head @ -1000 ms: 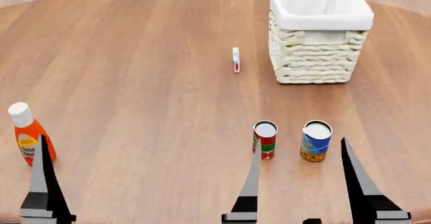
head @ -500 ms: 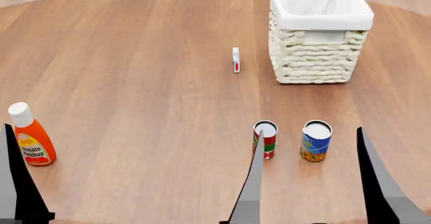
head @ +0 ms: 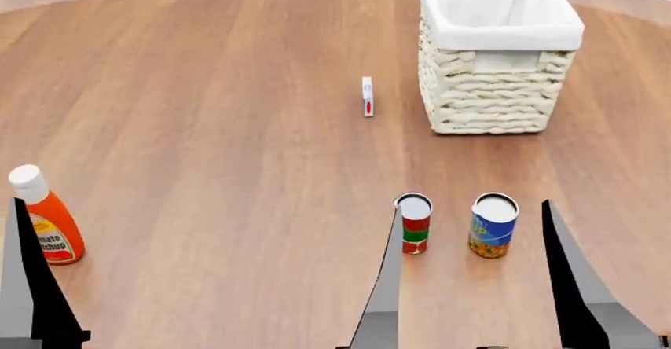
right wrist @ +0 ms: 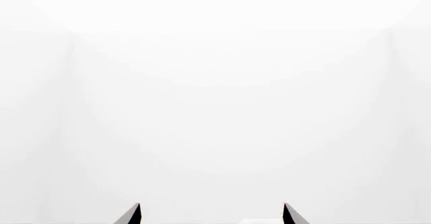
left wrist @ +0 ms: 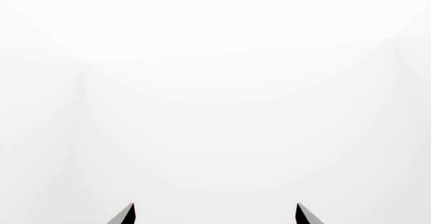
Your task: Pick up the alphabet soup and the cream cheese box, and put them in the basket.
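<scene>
The right arm's jaws, spread wide and empty, are still short of the blue-labelled alphabet soup can [head: 493, 225], which stands well short of the cream wicker basket [head: 493, 97] (left jaws spread too), so a grasp is not yet near.

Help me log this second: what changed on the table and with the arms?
Only the arms moved. The right gripper spread its fingers wider, short of the alphabet soup; the left gripper's visible finger drifted outward across the ketchup bottle. Nothing was grasped. The cream cheese box and basket stayed put.
</scene>
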You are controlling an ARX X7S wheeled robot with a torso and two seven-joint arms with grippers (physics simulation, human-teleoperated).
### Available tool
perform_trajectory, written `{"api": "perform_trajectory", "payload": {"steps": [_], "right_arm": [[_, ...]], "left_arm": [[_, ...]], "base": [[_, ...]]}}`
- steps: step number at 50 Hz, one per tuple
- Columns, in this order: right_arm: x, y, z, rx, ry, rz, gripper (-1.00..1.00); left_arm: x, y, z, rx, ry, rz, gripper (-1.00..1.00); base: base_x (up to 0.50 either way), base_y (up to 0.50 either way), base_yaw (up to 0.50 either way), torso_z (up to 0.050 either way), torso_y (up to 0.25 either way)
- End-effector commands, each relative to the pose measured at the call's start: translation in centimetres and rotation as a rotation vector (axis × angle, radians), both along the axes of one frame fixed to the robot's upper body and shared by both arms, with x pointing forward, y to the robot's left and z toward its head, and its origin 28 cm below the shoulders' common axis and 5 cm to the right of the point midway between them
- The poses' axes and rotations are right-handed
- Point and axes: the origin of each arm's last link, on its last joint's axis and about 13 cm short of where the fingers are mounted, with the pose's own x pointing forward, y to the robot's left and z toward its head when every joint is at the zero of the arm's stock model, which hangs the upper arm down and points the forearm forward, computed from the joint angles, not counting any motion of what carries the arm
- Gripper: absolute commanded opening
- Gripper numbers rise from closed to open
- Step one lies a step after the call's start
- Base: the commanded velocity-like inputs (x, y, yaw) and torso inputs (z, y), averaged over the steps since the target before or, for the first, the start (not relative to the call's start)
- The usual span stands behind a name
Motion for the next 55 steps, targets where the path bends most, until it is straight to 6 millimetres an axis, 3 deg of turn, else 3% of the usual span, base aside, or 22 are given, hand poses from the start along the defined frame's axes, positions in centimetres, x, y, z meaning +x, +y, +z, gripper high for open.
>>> {"api": "perform_trajectory", "payload": {"steps": [1,55], "right_arm": [[-0.02,0.03,-0.08,-0.001,0.014,0.005,1.00],[0.34,0.36,-0.61,-0.031,0.062,0.032,1.00]], "left_arm": [[-0.01,0.04,-0.10,0.000,0.002,0.007,1.00],[0.23,0.06,-0.56,0.010,0.023,0.007,1.00]], "base": [[0.04,0.00,0.00,0.000,0.000],[0.10,0.00,0.00,0.000,0.000]]}}
